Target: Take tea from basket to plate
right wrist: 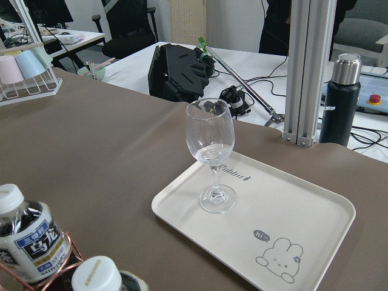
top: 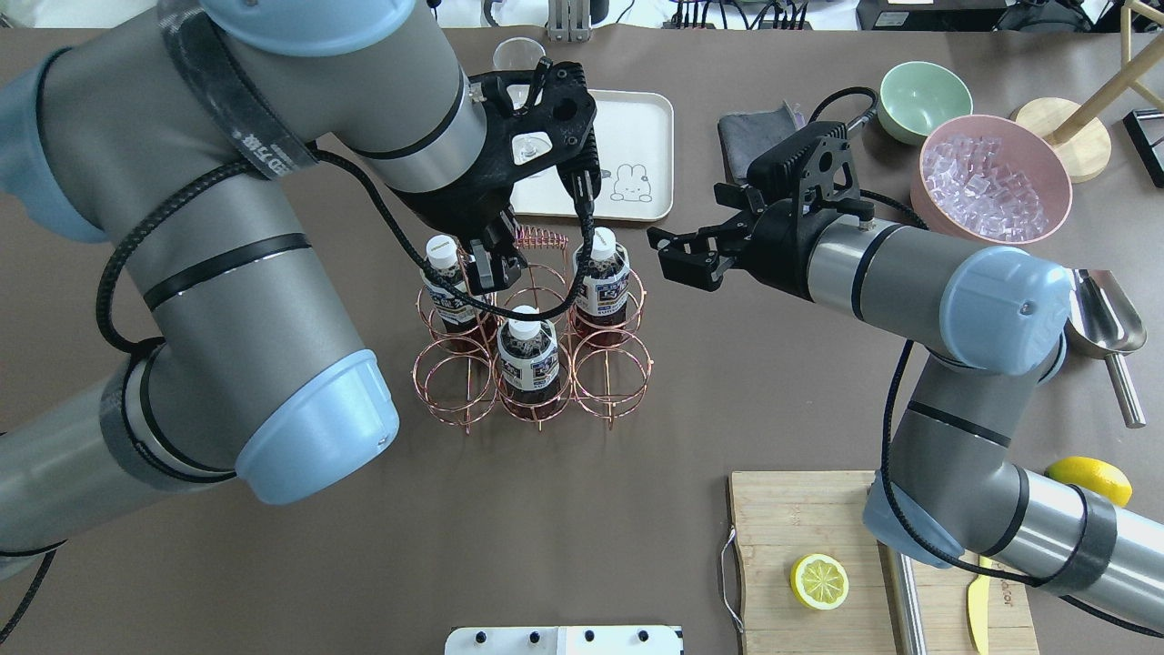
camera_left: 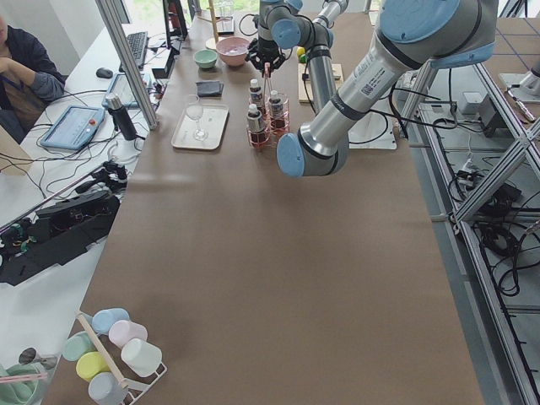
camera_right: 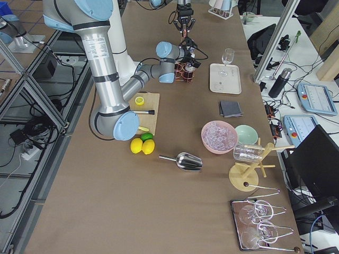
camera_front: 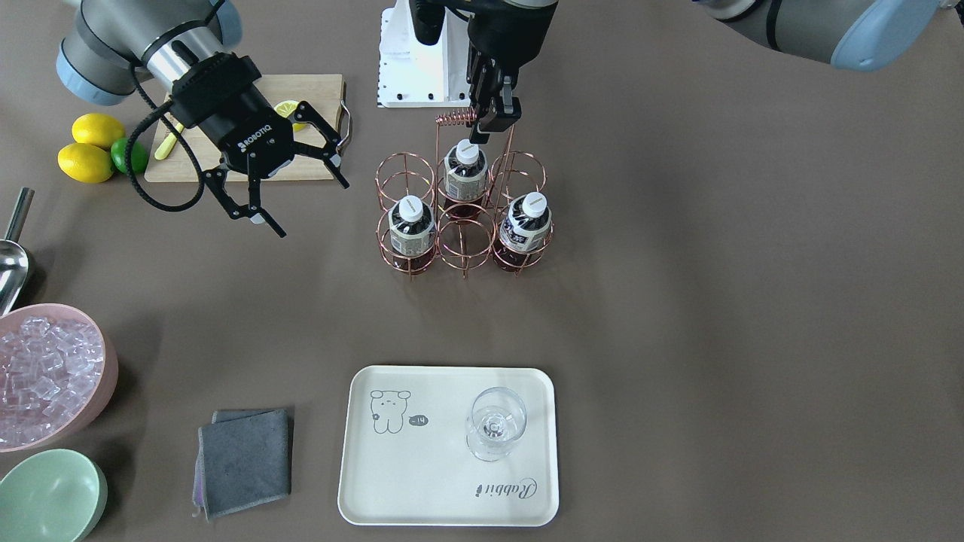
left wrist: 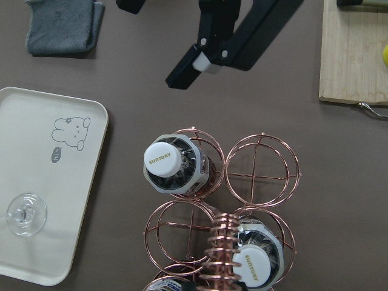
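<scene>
Overhead exterior: our right gripper [top: 670,256] hangs wide open and empty. The nearest tea [top: 601,276] stands upright just to its left, in the far row of the basket [top: 611,366].

Exterior front-facing: our left gripper [camera_front: 495,119] looks pinched on the coiled handle [camera_front: 456,117], so the right arm seems better placed.

Left wrist-mounted: the plate [left wrist: 42,200] lies beyond that bottle.

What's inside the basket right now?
Three tea bottles stand in the basket: one in the robot-side middle slot, two in the far corner slots. The other three rings are empty. The bottles hide their own slot floors.
</scene>
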Available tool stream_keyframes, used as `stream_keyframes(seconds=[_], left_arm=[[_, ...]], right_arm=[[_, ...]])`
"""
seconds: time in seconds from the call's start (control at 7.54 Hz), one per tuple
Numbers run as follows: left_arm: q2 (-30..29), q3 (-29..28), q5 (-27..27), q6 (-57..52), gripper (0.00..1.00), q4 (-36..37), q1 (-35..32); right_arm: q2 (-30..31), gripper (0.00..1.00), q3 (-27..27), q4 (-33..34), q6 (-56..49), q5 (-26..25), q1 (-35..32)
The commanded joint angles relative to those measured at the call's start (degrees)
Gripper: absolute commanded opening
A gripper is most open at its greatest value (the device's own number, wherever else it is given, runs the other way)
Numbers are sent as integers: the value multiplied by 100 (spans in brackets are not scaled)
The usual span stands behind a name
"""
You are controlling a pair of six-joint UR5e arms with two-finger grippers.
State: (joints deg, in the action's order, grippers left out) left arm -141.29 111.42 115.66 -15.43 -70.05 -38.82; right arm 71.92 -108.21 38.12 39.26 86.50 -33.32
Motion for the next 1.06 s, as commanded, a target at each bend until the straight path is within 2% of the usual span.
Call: stream_keyframes(seconds=[0.0,0.27,0.8,0.93], left_arm=[[84,3,-70,-4,0,-17,6],[84,3,-70,-4,0,-35,6],[93,3,-70,-4,0,-35,6],[93,3,-70,-4,0,-35,6]], right_arm=[[-351,98,28,421,3,-291,255],[-626,98,37,837,3,-536,448],[-705,98,221,837,-6,-1055,862],[-714,94,248,837,-154,-1074,871]])
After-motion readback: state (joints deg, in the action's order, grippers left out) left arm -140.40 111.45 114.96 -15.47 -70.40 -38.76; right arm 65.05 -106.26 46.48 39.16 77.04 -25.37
